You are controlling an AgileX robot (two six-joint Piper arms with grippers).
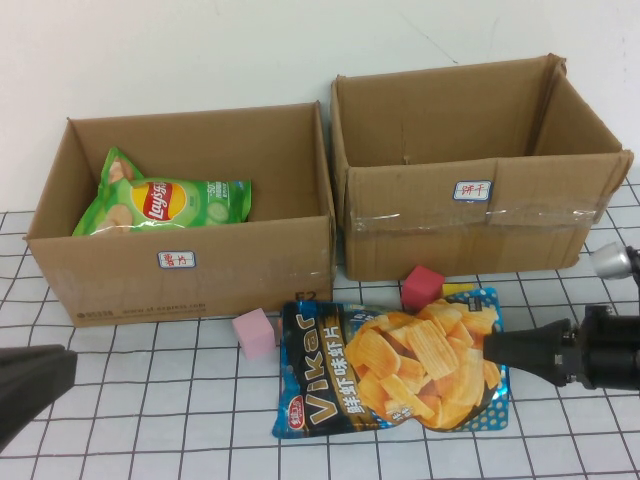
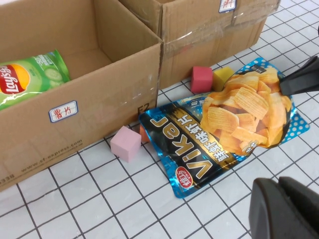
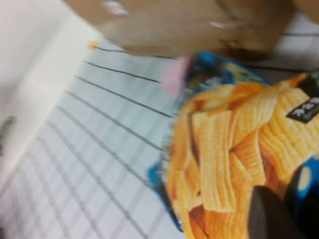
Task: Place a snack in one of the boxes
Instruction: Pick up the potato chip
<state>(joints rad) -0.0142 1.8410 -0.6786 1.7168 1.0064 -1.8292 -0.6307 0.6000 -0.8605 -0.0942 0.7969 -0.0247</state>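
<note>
A blue Vikar crisp bag [image 1: 395, 367] lies flat on the gridded table in front of the two cardboard boxes; it also shows in the left wrist view [image 2: 224, 124] and the right wrist view [image 3: 224, 144]. My right gripper [image 1: 492, 346] is at the bag's right edge, its fingers [image 3: 264, 214] slightly open above it with nothing between them. The left box [image 1: 180, 270] holds a green Lay's bag [image 1: 160, 205]. The right box [image 1: 470, 215] looks empty. My left gripper [image 1: 35, 385] is shut and empty at the table's front left, apart from the bag [image 2: 281, 209].
A pink cube [image 1: 254, 333] lies left of the crisp bag. A red cube [image 1: 421, 286] and a yellow cube [image 1: 458, 290] lie between the bag and the right box. The table [image 1: 150, 420] has a black grid.
</note>
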